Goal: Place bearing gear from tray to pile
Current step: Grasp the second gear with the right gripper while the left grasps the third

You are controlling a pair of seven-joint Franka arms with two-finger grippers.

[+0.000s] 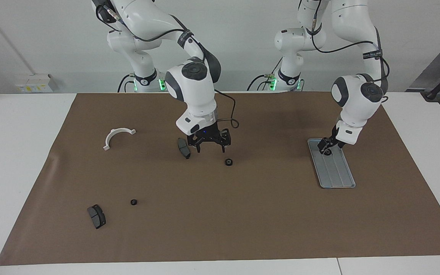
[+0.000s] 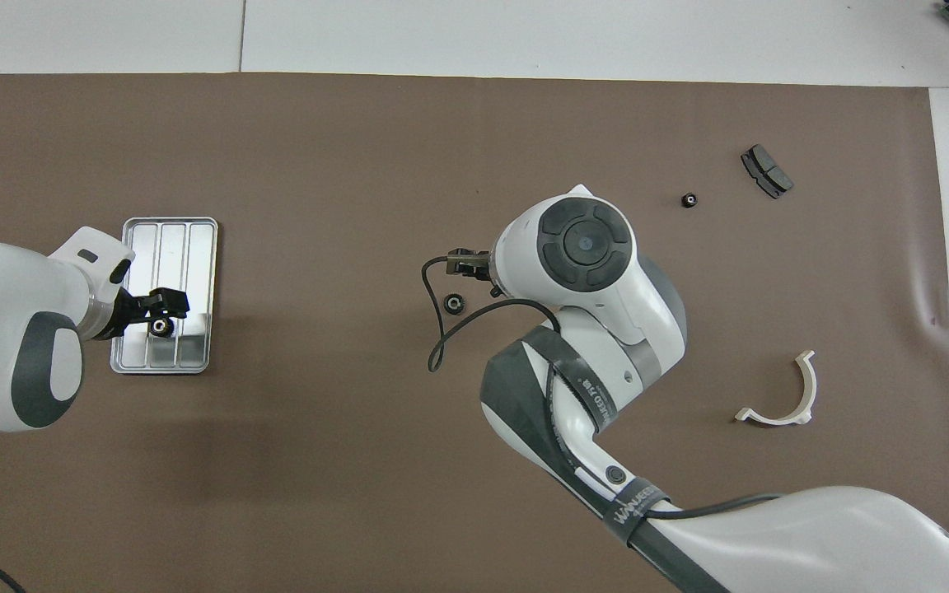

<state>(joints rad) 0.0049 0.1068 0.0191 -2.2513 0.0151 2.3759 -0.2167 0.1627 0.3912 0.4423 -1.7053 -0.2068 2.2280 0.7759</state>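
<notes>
The left gripper (image 1: 326,147) is low over the tray (image 1: 336,173) at the left arm's end of the tabletop (image 1: 13,152), at the tray's end nearer to the robots. Its fingers (image 2: 168,298) stand open at a small black gear (image 2: 163,327) that sits on the tray floor; whether they touch the gear cannot be told. The tray lies flat on the brown mat (image 1: 243,221), its ridges running away from the robots.

The right gripper (image 1: 209,146) hangs over the middle of the mat with its fingers open and nothing between them. A second gear (image 1: 228,162) lies on the mat just beside it, a little nearer to the robots, and a dark brake pad (image 1: 183,148) lies just beside it toward the right arm's end. In the overhead view the right arm's wrist covers that pad.

Toward the right arm's end lies a white half-ring bracket (image 1: 117,136), well apart from the pad. Farther from the robots at that end a third, smaller gear (image 1: 133,201) rests on the mat near a second brake pad (image 1: 96,216), the two apart from each other
</notes>
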